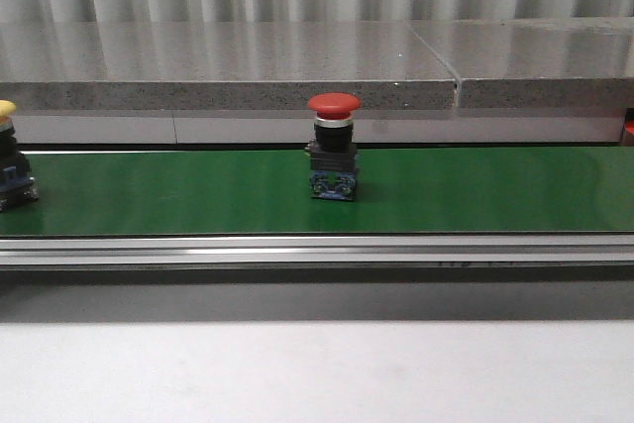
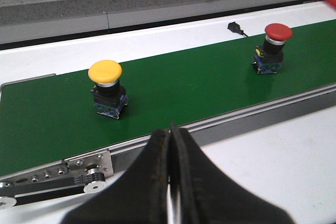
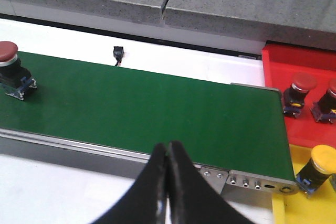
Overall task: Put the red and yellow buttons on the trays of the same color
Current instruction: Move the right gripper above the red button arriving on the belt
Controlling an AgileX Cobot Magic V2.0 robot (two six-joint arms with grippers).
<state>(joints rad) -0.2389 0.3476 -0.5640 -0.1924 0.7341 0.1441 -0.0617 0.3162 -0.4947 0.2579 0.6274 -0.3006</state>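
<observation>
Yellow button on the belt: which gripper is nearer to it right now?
Left. The left gripper hangs just off the belt's near edge, close to the yellow button. The right gripper is near the belt's tray end, and that button is outside its view.

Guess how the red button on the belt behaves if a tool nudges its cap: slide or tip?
The red button probably tips: it stands tall, with a wide mushroom cap over a narrower black body and small blue base. It looks like rigid plastic, likely light. The domed cap looks smooth, so grip the body instead.
</observation>
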